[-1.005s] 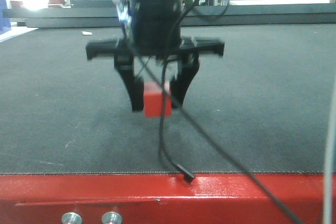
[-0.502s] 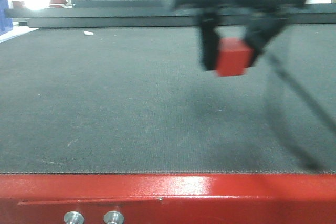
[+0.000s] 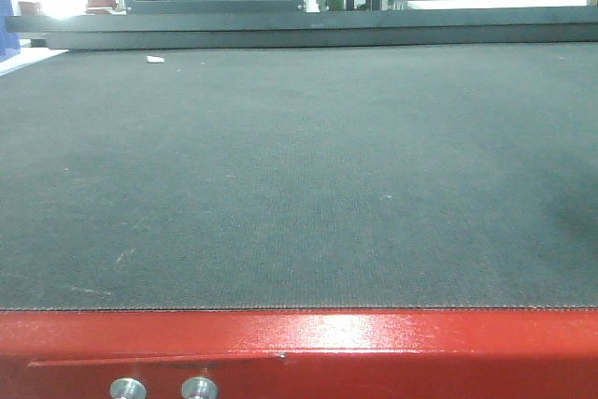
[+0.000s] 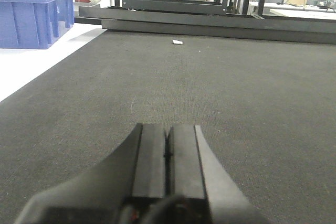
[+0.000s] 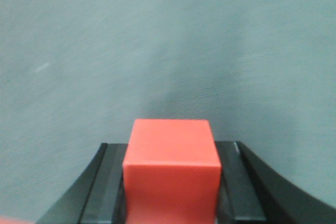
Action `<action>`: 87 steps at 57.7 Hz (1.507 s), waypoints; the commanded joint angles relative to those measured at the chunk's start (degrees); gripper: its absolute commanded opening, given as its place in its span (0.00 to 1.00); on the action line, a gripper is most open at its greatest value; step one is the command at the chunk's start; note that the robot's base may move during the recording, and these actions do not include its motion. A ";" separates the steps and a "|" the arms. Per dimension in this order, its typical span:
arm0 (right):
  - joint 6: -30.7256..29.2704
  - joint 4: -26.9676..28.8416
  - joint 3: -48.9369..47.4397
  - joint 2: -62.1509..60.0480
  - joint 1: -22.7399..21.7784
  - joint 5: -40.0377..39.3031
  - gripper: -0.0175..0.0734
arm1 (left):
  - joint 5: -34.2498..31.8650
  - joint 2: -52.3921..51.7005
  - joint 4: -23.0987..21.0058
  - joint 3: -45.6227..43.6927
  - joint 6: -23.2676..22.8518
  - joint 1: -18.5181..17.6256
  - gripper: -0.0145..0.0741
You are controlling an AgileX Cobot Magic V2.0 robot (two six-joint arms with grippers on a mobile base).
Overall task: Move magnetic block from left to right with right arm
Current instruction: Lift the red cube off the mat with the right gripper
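Note:
The magnetic block [image 5: 171, 169], a small plain red cube, fills the lower middle of the right wrist view. My right gripper [image 5: 171, 153] is shut on it, one black finger pressed to each side, with grey mat blurred beneath. In the left wrist view my left gripper [image 4: 167, 129] is shut, its two dark pads touching with nothing between them, well above the dark mat [image 4: 220, 87]. The front view holds neither gripper nor the block, only the mat [image 3: 299, 175].
A blue crate [image 4: 31, 14] stands beyond the mat's left edge on a white surface. A small white scrap [image 4: 178, 42] lies near the mat's far edge. A red metal rail [image 3: 299, 348] runs along the front, and a black frame [image 3: 308, 30] along the back.
In the front view the right gripper carried the red block from the centre up and to the right, then left the frame entirely; only a faint shadow stays at the right edge.

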 commanded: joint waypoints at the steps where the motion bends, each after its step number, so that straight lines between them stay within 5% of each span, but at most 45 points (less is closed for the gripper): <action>1: -2.27 0.58 2.49 -6.85 -4.68 -8.75 0.54 | -4.78 -0.65 -0.15 0.46 -0.43 0.00 0.02; 9: -2.27 0.25 8.69 -15.26 -8.59 -15.76 0.54 | -4.78 -0.65 -0.15 0.46 -0.43 0.00 0.02; 26: -2.27 0.25 19.25 -30.45 -8.72 -26.33 0.54 | -4.78 -0.65 -0.15 0.46 -0.43 0.00 0.02; 50: -2.27 0.25 25.07 -49.75 -8.72 -26.58 0.54 | -4.78 -0.65 -0.15 0.46 -0.43 0.00 0.02; 87: -2.27 0.25 25.07 -50.95 -8.72 -26.42 0.54 | -4.78 -0.65 -0.15 0.46 -0.43 0.00 0.02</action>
